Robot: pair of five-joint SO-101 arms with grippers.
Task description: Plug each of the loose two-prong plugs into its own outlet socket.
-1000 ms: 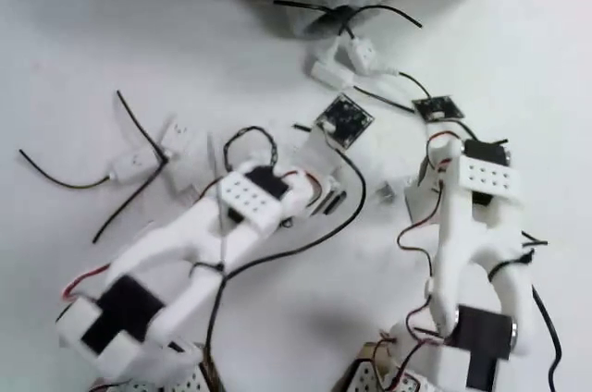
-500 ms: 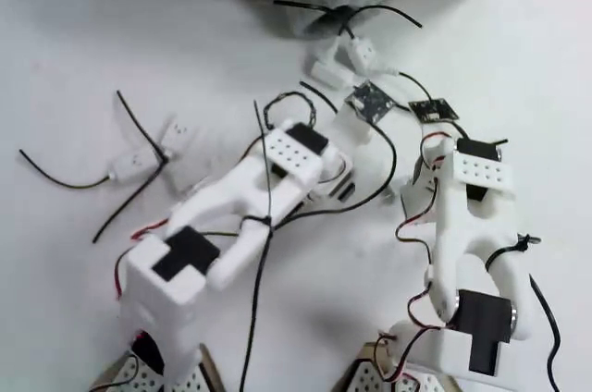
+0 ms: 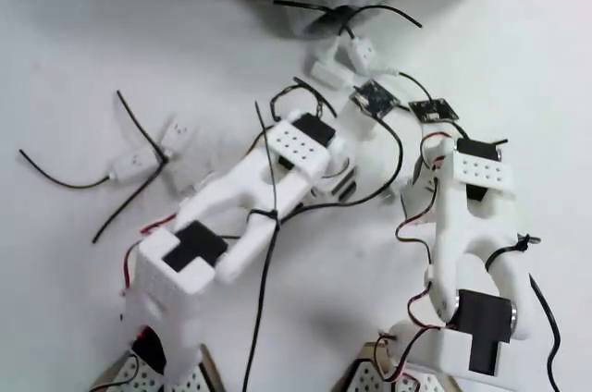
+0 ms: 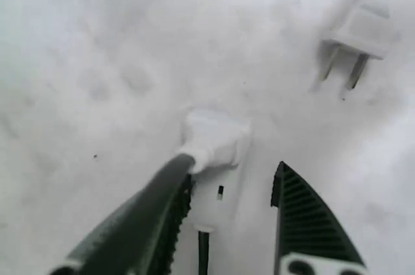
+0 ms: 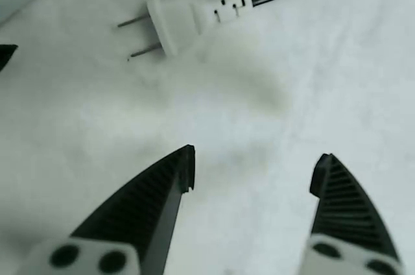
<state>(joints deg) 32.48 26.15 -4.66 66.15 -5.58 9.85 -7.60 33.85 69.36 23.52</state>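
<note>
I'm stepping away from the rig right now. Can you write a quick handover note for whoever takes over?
Left gripper: open, straddling a white corded piece that lies on the table; not clamped on it.
Right gripper: open and empty over bare table, with a loose two-prong plug lying ahead of it.
A bare-pronged plug lies just beyond the left gripper; it may be the same one, I cannot tell.
Off to the side sit an outlet block and a side plug.
Done: one plug seated in the outlet block at the left gripper.
Left: the plugs still loose.
</note>
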